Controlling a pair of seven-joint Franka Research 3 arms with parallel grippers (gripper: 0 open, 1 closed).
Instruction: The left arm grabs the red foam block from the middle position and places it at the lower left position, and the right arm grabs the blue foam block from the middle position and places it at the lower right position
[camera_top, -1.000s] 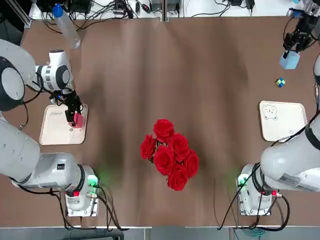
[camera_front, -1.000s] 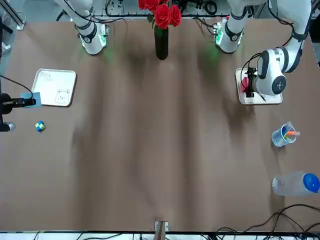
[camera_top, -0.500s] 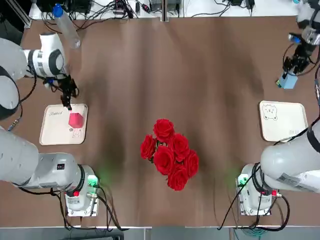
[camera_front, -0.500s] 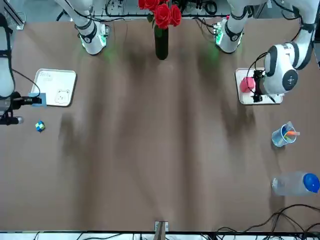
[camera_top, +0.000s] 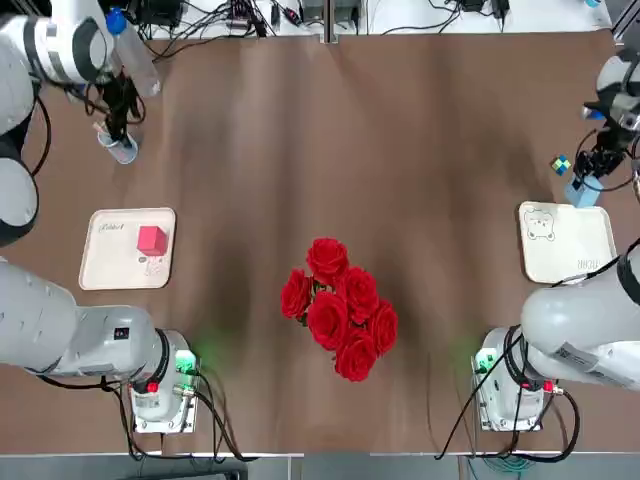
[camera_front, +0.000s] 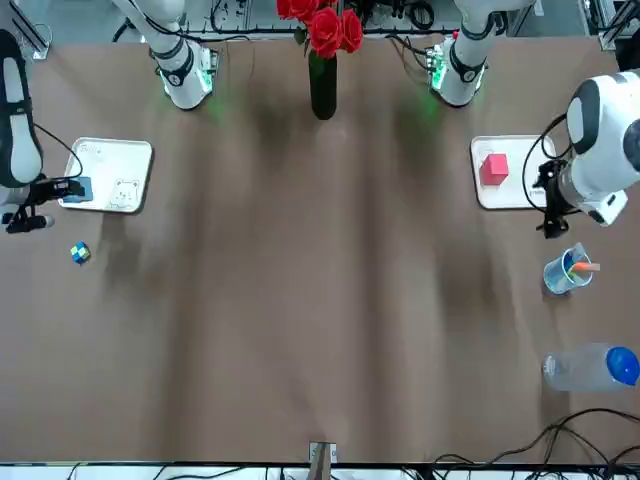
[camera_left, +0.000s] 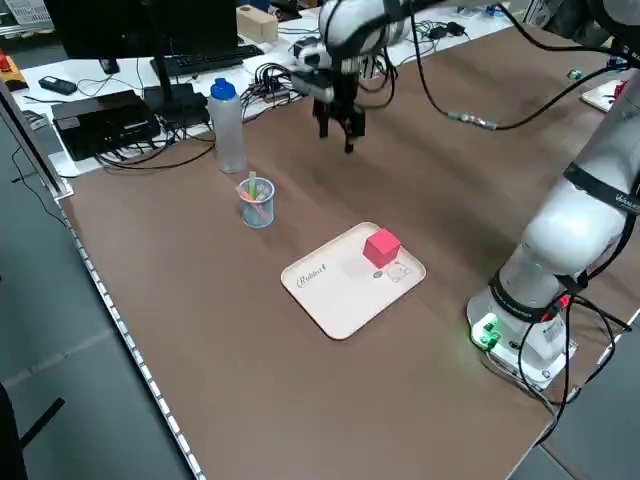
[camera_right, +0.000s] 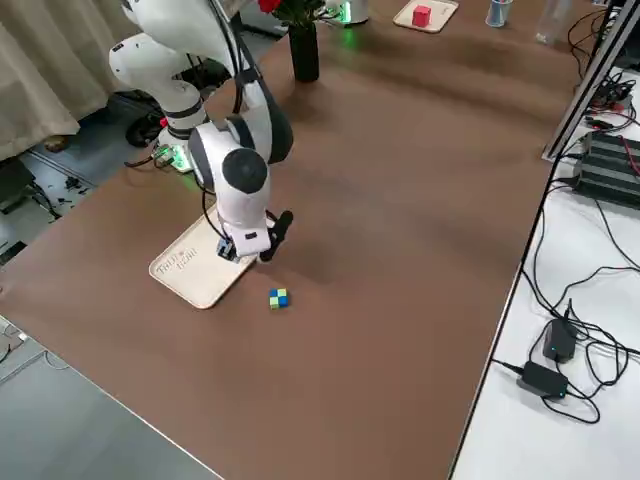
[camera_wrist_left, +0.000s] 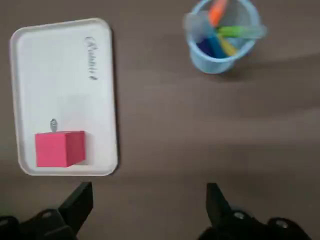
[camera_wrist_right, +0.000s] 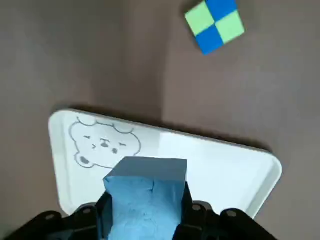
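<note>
Resting on the white rectangular tray near the tabletop's left edge, red foam cube, left gripper empty, jaws apart, right gripper clamping blue foam block above the bear-printed white tray

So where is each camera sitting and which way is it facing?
Top: overhead; both bases at bottom.
Front: across the table, facing the arms.
Left side: raised, over red foam block on its tray.
Right side: raised, over right hand.
Left wrist: open left hand above table.
Right wrist: blue foam block.
Top and front share the roses.
</note>
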